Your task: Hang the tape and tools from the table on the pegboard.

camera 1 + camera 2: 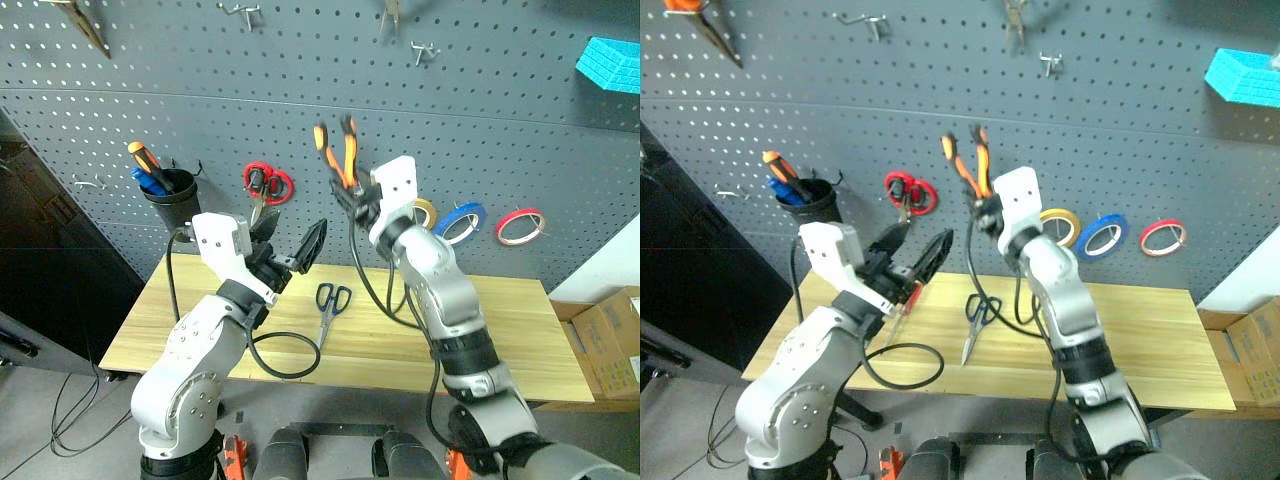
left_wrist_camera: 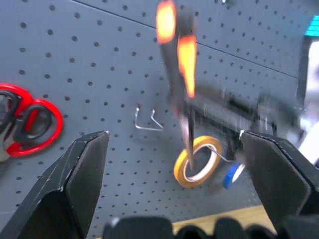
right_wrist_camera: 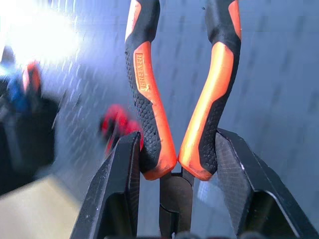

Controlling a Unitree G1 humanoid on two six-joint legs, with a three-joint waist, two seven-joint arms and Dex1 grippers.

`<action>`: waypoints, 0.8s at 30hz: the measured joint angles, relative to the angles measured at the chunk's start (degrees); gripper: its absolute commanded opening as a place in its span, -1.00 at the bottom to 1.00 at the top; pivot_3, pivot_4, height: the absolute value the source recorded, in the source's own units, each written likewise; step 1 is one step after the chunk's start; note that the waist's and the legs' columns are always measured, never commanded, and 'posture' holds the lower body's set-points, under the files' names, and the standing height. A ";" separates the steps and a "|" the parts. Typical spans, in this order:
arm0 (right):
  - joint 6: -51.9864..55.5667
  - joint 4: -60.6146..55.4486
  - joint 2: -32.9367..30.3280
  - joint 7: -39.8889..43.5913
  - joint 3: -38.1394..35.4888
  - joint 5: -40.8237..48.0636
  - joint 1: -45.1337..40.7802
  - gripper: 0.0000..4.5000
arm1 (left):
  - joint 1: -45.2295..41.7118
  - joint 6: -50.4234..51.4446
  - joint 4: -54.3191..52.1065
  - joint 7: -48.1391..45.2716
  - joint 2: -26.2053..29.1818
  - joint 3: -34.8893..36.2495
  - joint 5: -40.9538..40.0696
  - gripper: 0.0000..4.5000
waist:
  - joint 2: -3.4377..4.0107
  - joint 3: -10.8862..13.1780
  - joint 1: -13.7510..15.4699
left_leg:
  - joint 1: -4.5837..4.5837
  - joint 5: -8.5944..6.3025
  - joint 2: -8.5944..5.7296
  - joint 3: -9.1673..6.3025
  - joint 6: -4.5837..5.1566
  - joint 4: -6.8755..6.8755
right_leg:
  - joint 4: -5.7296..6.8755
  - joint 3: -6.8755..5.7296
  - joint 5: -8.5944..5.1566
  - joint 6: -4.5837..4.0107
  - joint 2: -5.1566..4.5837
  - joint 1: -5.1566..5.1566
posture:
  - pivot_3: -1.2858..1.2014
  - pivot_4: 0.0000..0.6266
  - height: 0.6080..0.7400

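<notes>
The right arm reaches up toward the dark grey perforated pegboard (image 1: 300,120), its right gripper (image 3: 175,164) pinching the small pliers with orange-and-black handles (image 1: 338,150) near the pivot, handles pointing to twelve o'clock. The left arm is bent and raised at eight o'clock from the pliers, its left gripper (image 1: 290,245) spread wide and holding nothing. A black cup (image 1: 172,200) hung on the board holds an orange-handled screwdriver (image 1: 143,158) and what seems a blue-handled tool. The scissors with dark handles and steel blades (image 1: 330,305) lie on the light plank table (image 1: 520,330). The thin blue tape ring (image 1: 461,221) hangs on the board at four o'clock from the pliers, between a yellow roll (image 1: 1061,224) and a red roll (image 1: 521,226).
</notes>
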 measured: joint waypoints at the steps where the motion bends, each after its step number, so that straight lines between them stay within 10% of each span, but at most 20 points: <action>1: -3.05 4.10 -0.10 -1.01 -0.42 -0.60 -2.77 -0.22 | -0.94 -0.99 1.58 -0.03 0.00 -0.06 0.77 1.00 | -0.01 -0.14 0.15 | 0.05 0.00 0.00 0.02 0.00 0.00 | 0.01 0.03 0.01 -0.01 0.02 0.02 | 0.23 -1.00 1.00; 24: -31.54 54.77 0.66 -10.28 -6.98 -3.33 -22.01 -0.22 | -8.51 -9.44 16.09 -0.81 -0.42 0.03 5.39 1.00 | -0.04 -0.41 1.15 | 0.05 0.09 0.04 0.04 0.06 -0.03 | 0.06 0.14 0.40 -0.10 0.11 0.03 | 0.23 -0.97 1.00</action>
